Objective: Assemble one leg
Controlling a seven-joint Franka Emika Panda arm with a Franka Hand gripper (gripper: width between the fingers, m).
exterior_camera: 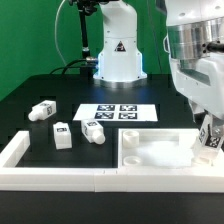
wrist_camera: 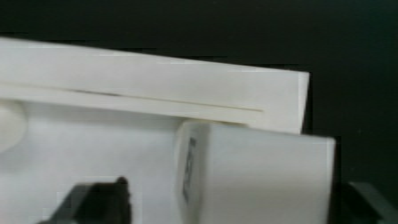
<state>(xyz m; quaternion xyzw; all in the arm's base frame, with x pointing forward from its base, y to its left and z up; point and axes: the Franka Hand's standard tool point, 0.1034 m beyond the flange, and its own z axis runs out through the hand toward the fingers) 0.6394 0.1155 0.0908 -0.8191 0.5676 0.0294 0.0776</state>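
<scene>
My gripper (exterior_camera: pixel 209 133) is at the exterior view's right, opening around a white leg (exterior_camera: pixel 211 145) whose black-and-white tag shows below the fingers. The leg stands unheld at the right end of the large flat white square piece (exterior_camera: pixel 155 150). In the wrist view the leg (wrist_camera: pixel 258 165) stands between the dark fingers (wrist_camera: pixel 98 200), with the square piece (wrist_camera: pixel 143 90) right behind it. Whether the leg touches the piece is hidden. Three more legs lie on the table at the left: one (exterior_camera: pixel 42 110), a second (exterior_camera: pixel 62 133) and a third (exterior_camera: pixel 95 130).
The marker board (exterior_camera: pixel 118 113) lies flat mid-table behind the loose legs. A white raised wall (exterior_camera: pixel 40 175) runs along the front and up the left side. The robot's base (exterior_camera: pixel 118 55) stands at the back centre.
</scene>
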